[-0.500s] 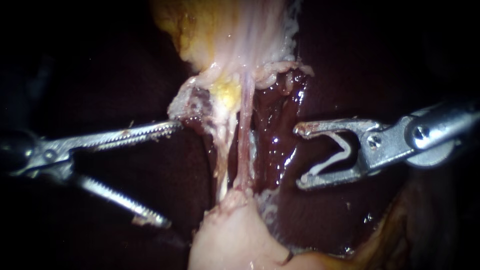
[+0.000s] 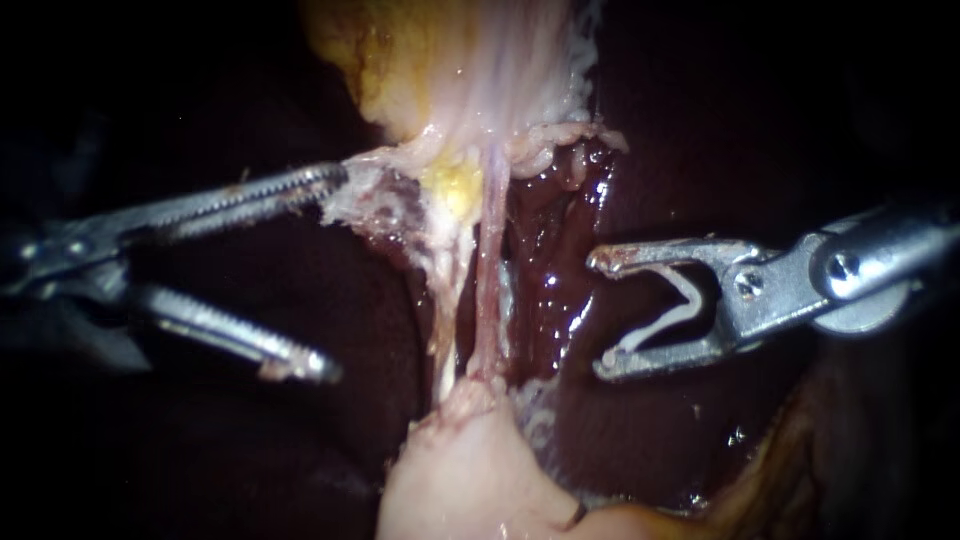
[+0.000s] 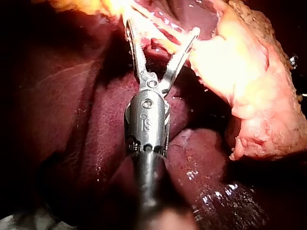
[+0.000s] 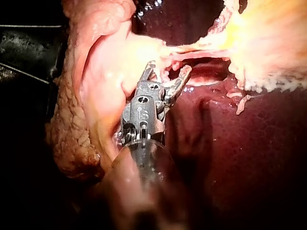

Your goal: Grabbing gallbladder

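**Item 1, left instrument** [image 2: 328, 275]: enters from the left. Tool wide, both toothed jaws spread far apart and holding nothing. The far jaw's tip touches the ragged tissue flap [image 2: 365, 200] left of the tubes. The near jaw hangs free over dark liver [image 2: 560, 290].

**Item 2, right instrument** [image 2: 600, 314]: enters from the right and sits right of the tubes, apart from them. Tool spread, with a bent white clip [image 2: 672, 312] seated between the jaws, one leg lying along each.

**Item 3, gallbladder** [image 2: 455, 475]: yellow and whitish-pink body at the far centre of the endoscope view. The left tool's far jaw tip touches the ragged tissue at its near left edge. In the left wrist view it is the bright yellow tissue at the top left, at the left jaw's tip.

**Item 4, two tubes**: a pale tube [image 2: 445, 290] and a pink tube [image 2: 488, 280] run side by side, stretched from the gallbladder's near end to the pale pink mass at the near centre.

**Item 5, liver**: dark red, wet, beneath and around everything.
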